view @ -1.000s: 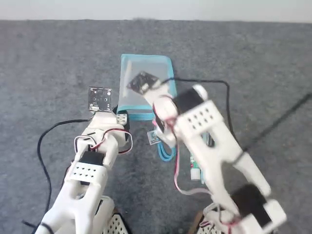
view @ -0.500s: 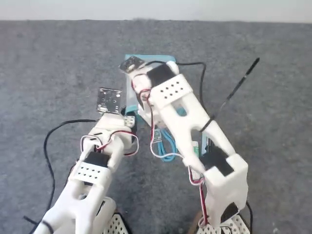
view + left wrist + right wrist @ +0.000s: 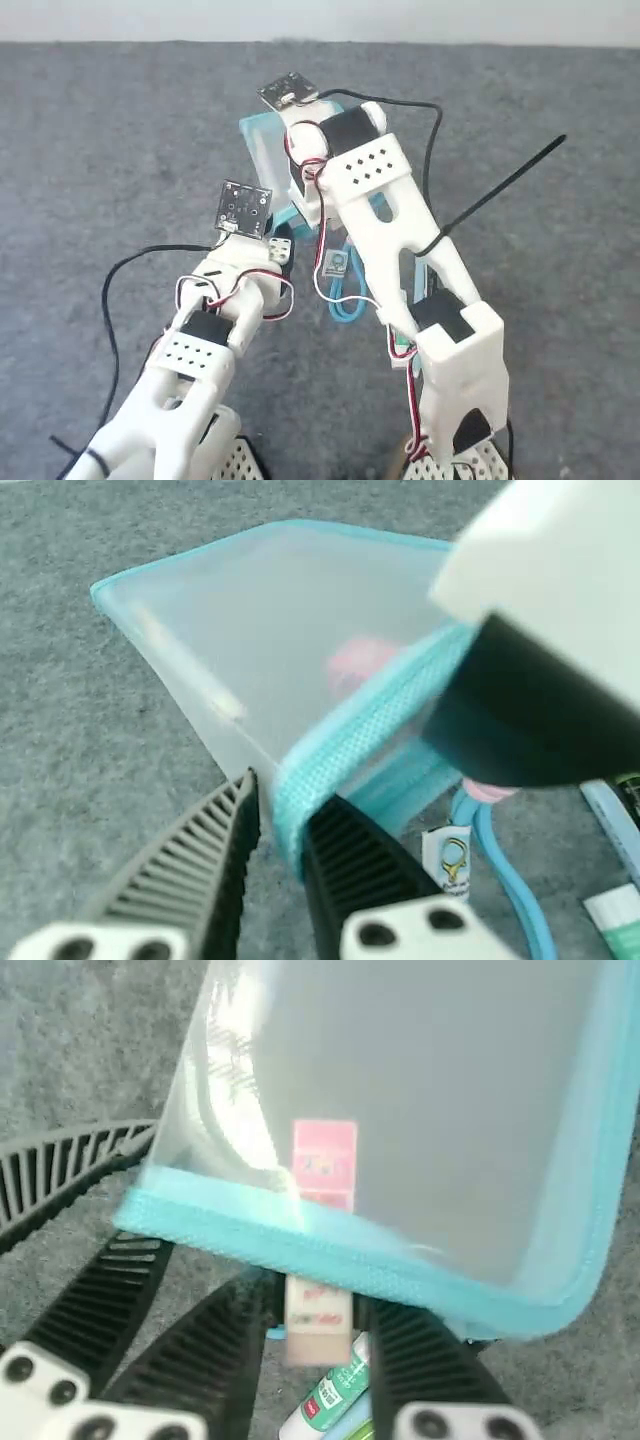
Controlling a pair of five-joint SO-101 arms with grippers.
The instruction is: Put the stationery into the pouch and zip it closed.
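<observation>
While your left claw (image 3: 283,805) pinches the teal zipper lip of the pouch (image 3: 270,630) between its tips, hold that lip lifted — the right claw (image 3: 315,1300), clamped on the eraser (image 3: 318,1322), has it half through the mouth just ahead — push straight in before letting go.

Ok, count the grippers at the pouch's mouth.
2. The left gripper pinches the teal zip edge of the pouch near one corner; the right gripper holds an eraser partway into the mouth.
</observation>
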